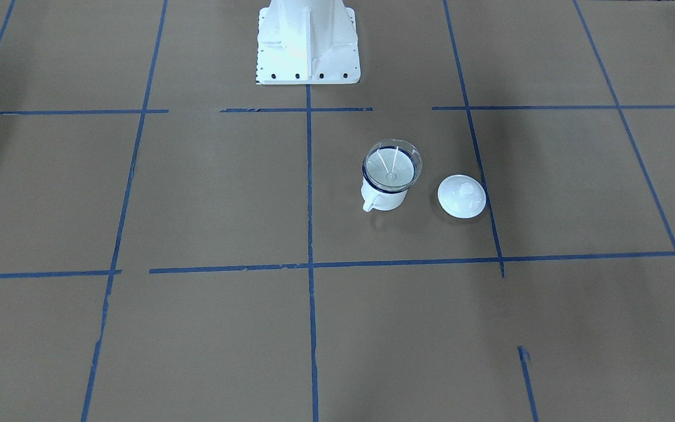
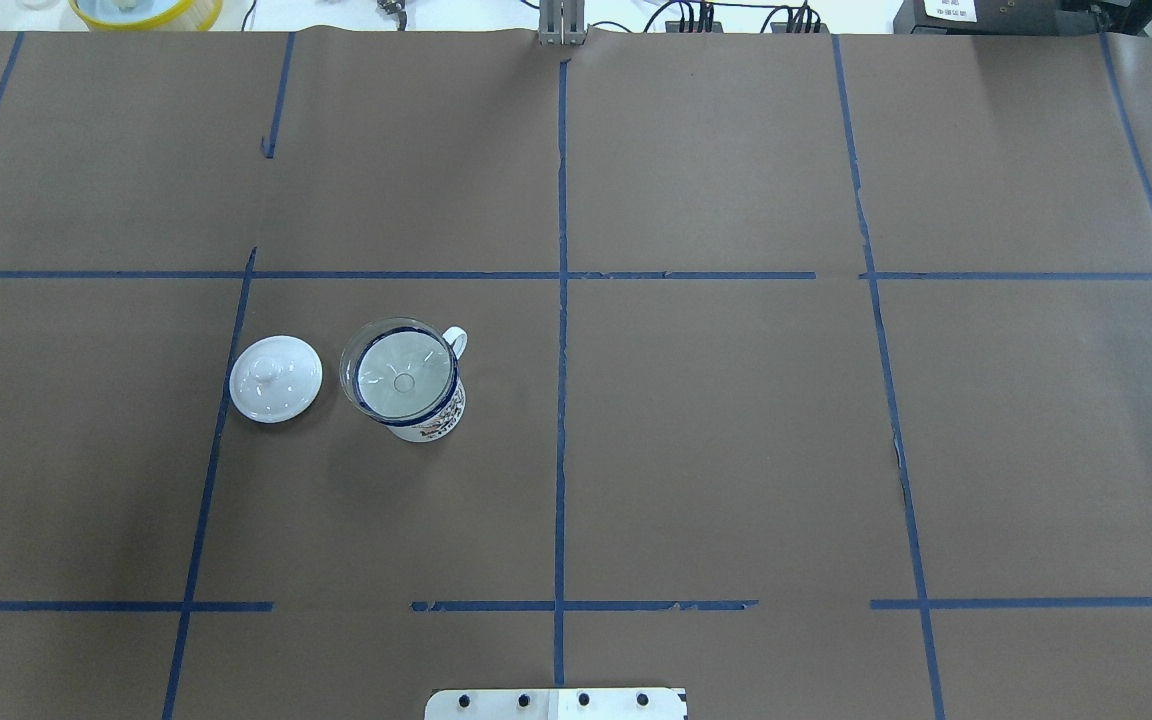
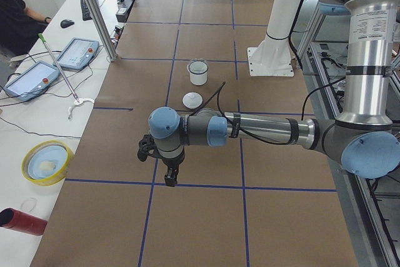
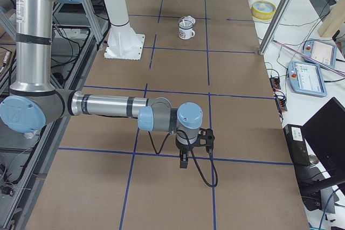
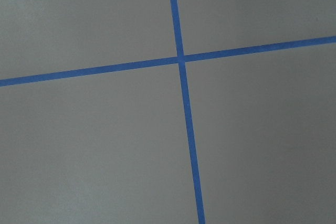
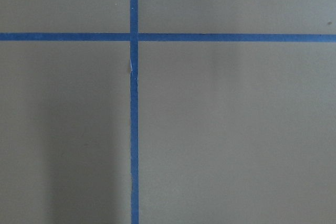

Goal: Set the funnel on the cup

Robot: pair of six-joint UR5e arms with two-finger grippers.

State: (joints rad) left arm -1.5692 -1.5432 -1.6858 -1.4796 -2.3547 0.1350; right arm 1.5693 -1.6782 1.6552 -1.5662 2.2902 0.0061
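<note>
The clear funnel (image 1: 390,170) sits upright in the mouth of the white cup (image 1: 385,200) with the dark blue rim, spout down inside it. Both show in the overhead view, the funnel (image 2: 398,368) on the cup (image 2: 433,418), left of the table's middle line. The cup is small in the left view (image 3: 197,72) and the right view (image 4: 186,28). My left gripper (image 3: 170,176) hangs over the table's left end, far from the cup. My right gripper (image 4: 184,161) hangs over the right end. Both are open. Both wrist views show only brown paper and blue tape.
A white round knobbed lid (image 1: 462,197) lies flat beside the cup, apart from it (image 2: 276,378). The robot's white base (image 1: 308,44) stands at the table's near edge. A yellow bowl (image 3: 45,162), a red cylinder (image 3: 22,222) and tablets (image 3: 31,79) lie on the side bench.
</note>
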